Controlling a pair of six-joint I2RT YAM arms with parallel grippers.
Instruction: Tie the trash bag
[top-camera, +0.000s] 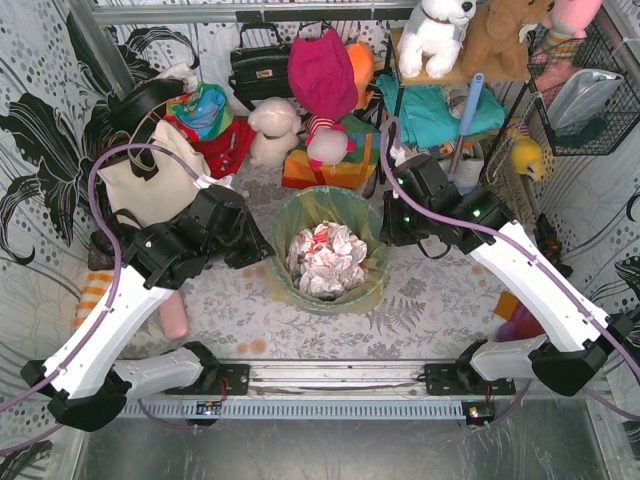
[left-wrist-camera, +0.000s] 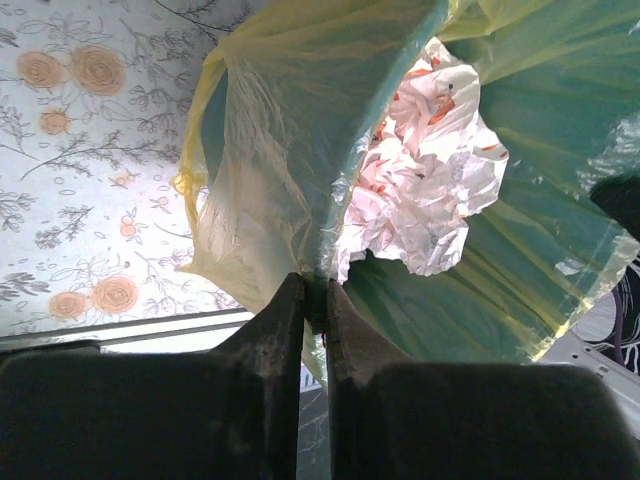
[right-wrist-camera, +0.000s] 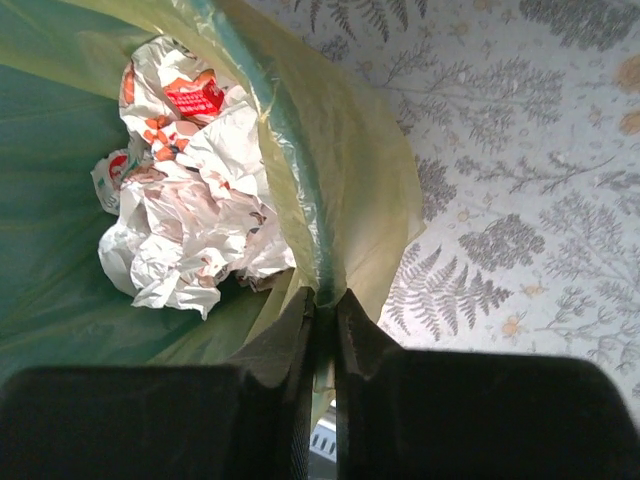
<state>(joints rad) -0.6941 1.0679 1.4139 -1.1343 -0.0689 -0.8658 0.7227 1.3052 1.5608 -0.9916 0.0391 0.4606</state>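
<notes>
The trash bag (top-camera: 371, 262), thin yellow-green plastic, lines a round teal bin in the middle of the table. Crumpled white paper (top-camera: 327, 258) with red print fills it. My left gripper (top-camera: 266, 248) is at the bin's left rim; in the left wrist view it (left-wrist-camera: 316, 290) is shut on the rim with the bag film folded over it (left-wrist-camera: 270, 150). My right gripper (top-camera: 392, 232) is at the right rim; in the right wrist view it (right-wrist-camera: 326, 298) is shut on the rim and bag film (right-wrist-camera: 350, 200). The paper also shows in both wrist views (left-wrist-camera: 430, 170) (right-wrist-camera: 200, 190).
A cream canvas tote (top-camera: 150, 185) lies at the left behind my left arm. Plush toys (top-camera: 272, 130), a black handbag (top-camera: 258, 68) and coloured cloth crowd the back. A wire basket (top-camera: 590, 90) hangs at the right. A pink object (top-camera: 173, 315) lies by the left arm.
</notes>
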